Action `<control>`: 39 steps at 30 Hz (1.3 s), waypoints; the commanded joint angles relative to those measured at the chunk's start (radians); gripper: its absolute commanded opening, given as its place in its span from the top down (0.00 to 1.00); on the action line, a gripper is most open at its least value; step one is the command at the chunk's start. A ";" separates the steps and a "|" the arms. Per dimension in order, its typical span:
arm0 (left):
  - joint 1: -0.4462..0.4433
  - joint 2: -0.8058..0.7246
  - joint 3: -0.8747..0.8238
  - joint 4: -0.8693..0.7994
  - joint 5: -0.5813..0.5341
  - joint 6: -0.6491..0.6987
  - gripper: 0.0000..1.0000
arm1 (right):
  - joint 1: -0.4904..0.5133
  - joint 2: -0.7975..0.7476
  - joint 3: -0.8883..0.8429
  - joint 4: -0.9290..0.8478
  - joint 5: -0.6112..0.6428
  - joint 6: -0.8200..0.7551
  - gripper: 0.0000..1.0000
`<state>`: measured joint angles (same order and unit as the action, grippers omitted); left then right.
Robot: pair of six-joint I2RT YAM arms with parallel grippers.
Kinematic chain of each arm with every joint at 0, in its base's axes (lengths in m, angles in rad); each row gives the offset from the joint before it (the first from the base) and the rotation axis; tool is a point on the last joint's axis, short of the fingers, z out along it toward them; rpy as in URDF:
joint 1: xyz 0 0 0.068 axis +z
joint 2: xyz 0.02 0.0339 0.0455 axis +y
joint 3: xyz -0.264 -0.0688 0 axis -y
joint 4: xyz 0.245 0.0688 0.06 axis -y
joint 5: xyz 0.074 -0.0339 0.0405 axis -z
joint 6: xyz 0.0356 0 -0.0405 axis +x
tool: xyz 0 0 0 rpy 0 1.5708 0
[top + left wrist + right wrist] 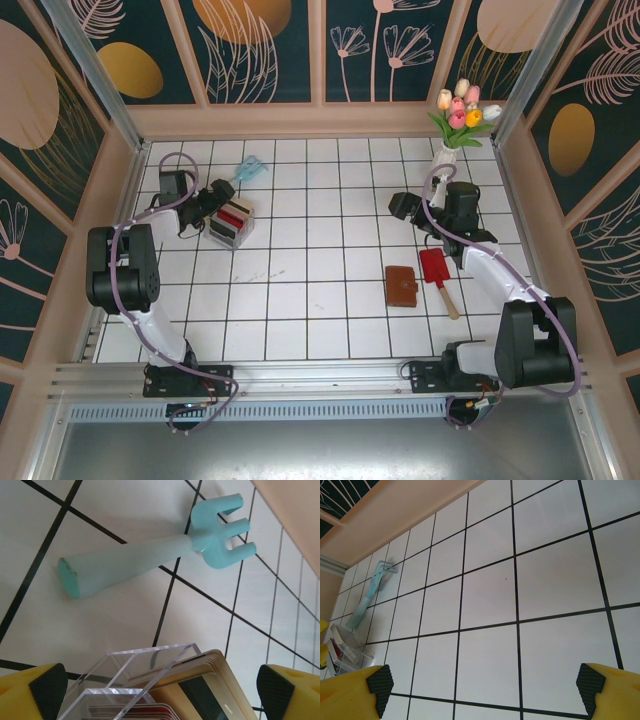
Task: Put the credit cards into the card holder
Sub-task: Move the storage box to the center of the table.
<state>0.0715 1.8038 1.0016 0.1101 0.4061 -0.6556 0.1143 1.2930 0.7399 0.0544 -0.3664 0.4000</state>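
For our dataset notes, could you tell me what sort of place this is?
Likely a staged robot test cell: a white gridded tabletop, printed floral panels, and the left arm and right arm mounted on an aluminium rail.

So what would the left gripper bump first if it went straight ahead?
Probably the clear plastic tray of credit cards, right in front of the open left gripper. The teal fork lies beyond, though depth is unclear.
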 commanded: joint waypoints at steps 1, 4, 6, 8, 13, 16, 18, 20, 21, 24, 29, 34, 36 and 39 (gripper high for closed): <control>-0.004 -0.027 -0.052 0.078 0.123 -0.041 0.01 | 0.009 -0.005 -0.025 -0.018 0.007 0.007 0.03; -0.018 -0.027 -0.086 0.158 0.224 -0.065 0.01 | 0.010 -0.011 -0.038 -0.019 0.007 0.005 0.03; -0.035 -0.017 -0.079 0.153 0.241 -0.057 0.01 | 0.009 -0.009 -0.041 -0.034 0.009 0.006 0.03; -0.057 -0.011 -0.072 0.150 0.258 -0.057 0.02 | 0.010 -0.006 -0.038 -0.057 0.014 0.010 0.03; -0.139 -0.020 -0.093 0.190 0.268 -0.106 0.01 | 0.010 -0.015 -0.028 -0.186 0.034 0.050 0.10; -0.183 -0.024 -0.099 0.211 0.256 -0.131 0.01 | 0.010 -0.020 -0.022 -0.298 0.074 0.054 0.16; -0.209 -0.032 -0.116 0.258 0.252 -0.167 0.02 | 0.013 -0.025 -0.024 -0.360 0.076 0.061 0.20; -0.233 -0.038 -0.115 0.261 0.244 -0.174 0.02 | 0.021 -0.044 -0.044 -0.395 0.072 0.079 0.23; -0.242 -0.035 -0.114 0.269 0.243 -0.179 0.01 | 0.025 -0.054 -0.052 -0.412 0.083 0.097 0.25; -0.278 -0.014 -0.101 0.300 0.246 -0.202 0.01 | 0.038 -0.108 -0.097 -0.451 0.148 0.171 0.27; -0.341 0.005 -0.095 0.291 0.222 -0.229 0.01 | 0.061 -0.159 -0.145 -0.533 0.207 0.265 0.29; -0.353 -0.060 -0.170 0.294 0.132 -0.269 0.02 | 0.092 -0.158 -0.205 -0.506 0.175 0.282 0.31; -0.357 -0.083 -0.202 0.300 0.126 -0.285 0.01 | 0.099 -0.146 -0.216 -0.494 0.161 0.278 0.33; -0.365 -0.084 -0.241 0.333 0.151 -0.323 0.02 | 0.113 -0.139 -0.221 -0.482 0.156 0.266 0.35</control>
<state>-0.2825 1.7424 0.7921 0.4080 0.5556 -0.9249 0.2108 1.1488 0.5320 -0.4236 -0.2024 0.6571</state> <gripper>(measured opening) 0.985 0.656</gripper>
